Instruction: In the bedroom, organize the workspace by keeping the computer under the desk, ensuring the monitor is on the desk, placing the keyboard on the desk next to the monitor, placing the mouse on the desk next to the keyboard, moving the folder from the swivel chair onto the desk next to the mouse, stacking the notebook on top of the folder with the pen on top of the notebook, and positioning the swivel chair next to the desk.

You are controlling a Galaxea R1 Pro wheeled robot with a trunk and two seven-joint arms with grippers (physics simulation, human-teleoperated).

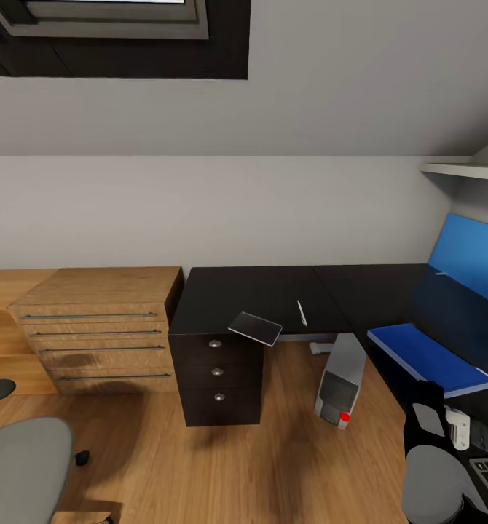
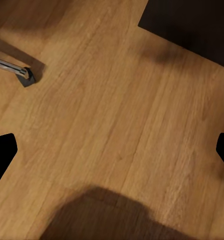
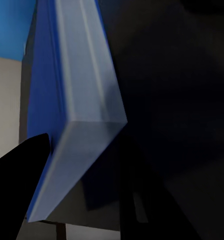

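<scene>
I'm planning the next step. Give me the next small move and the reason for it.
Probably lower the folder with the right gripper: it is still held tilted, not yet flat on the desk, while the notebook and pen wait farther left, unstacked.

Desk [image 1: 273, 291] top matt black; floor [image 1: 288, 451] wood-grain plank; folder [image 1: 426, 356] smooth blue.
</scene>
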